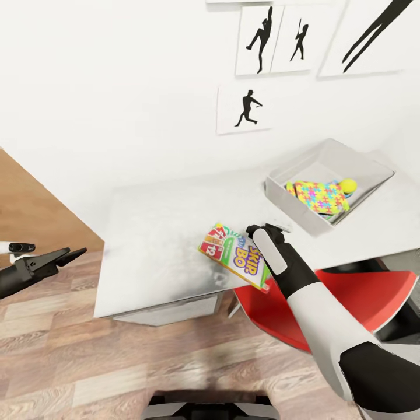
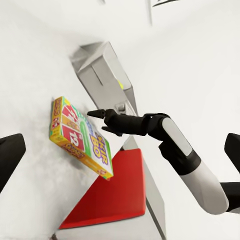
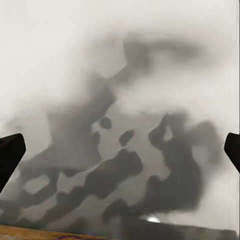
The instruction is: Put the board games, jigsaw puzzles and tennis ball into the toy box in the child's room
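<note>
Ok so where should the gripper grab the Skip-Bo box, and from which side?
Probably by the long edges of the Skip-Bo box, pinched across its narrow width from above. It lies flat on the table, one corner overhanging the front edge, the right gripper just beside it.

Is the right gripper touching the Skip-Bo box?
Cannot tell. Left wrist view puts the right gripper just beside the Skip-Bo box; no plain gap or contact shows.
</note>
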`<state>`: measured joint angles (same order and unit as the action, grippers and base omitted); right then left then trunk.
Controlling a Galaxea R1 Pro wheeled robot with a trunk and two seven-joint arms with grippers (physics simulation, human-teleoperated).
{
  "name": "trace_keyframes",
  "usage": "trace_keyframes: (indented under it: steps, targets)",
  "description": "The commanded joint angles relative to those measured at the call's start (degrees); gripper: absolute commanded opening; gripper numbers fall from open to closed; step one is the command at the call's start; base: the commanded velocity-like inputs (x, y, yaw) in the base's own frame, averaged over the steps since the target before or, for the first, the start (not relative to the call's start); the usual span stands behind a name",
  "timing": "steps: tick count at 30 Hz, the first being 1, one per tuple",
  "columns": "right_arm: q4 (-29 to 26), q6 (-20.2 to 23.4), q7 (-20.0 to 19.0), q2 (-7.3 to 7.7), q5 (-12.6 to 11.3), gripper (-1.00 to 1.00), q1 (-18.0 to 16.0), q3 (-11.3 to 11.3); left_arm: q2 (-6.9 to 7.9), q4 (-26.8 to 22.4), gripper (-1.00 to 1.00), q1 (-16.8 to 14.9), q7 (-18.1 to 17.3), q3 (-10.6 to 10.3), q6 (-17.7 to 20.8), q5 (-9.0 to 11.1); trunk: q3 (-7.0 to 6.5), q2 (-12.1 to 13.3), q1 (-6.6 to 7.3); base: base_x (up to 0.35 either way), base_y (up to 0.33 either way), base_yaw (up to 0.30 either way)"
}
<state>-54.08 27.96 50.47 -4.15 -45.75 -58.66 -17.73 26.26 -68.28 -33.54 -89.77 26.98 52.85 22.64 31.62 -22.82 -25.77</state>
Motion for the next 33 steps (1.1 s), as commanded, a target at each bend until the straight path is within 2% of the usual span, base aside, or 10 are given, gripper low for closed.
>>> trace_keyframes:
  steps: [1,14,33]
  targets:
    - [-0.06,0.26,0.41,0.02,-0.31,1.0,-0.05,-0.11,0.01,-0.01,1.0,-0.03,-0.23,0.0,0.61,-0.05,0.08,-0.1,-0.01,-0.165,0.061,0.0]
    - [-0.06,0.26,0.41,-0.06,-0.31,1.0,-0.05,-0.11,0.01,-0.01,1.0,-0.03,-0.23,0.0,0.67,-0.05,0.08,-0.1,-0.01,-0.068,0.183,0.0]
    - [-0.06,0.26,0.41,-0.03,-0.36,1.0,-0.05,-0.11,0.01,-0.01,1.0,-0.03,-0.23,0.0,0.67,-0.05,0.08,-0.1,-0.01,-0.02,0.022,0.0]
